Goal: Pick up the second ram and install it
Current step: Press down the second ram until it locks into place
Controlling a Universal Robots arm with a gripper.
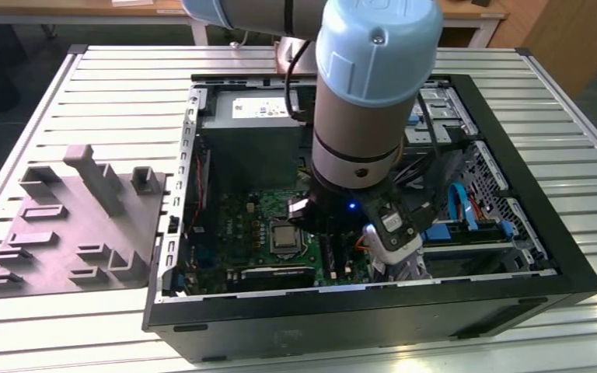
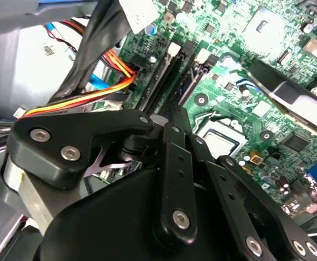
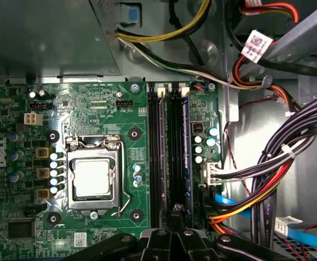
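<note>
The gripper [image 1: 366,233] is down inside the open computer case [image 1: 547,256], low in the centre of the exterior view, right over the memory slots [image 3: 172,152] of the green motherboard [image 3: 93,98]. In the first wrist view its black fingers [image 3: 177,209] sit at the bottom centre, pressed close together on the near end of the second ram [image 3: 184,157], a thin dark stick standing edge-on in the slot farther from the processor socket [image 3: 93,176]. By the look of it the pick-up is done and the stick is in or entering its slot; whether it is fully seated and latched I cannot tell.

A bundle of power cables [image 3: 288,163] crowds the right of the first wrist view, just beside the slots, and a blue data cable [image 3: 240,209] runs near the fingers at lower right. On the desk [image 1: 547,101], at the left of the exterior view, lies the grey moulded tray [image 1: 71,233], close beside the case.
</note>
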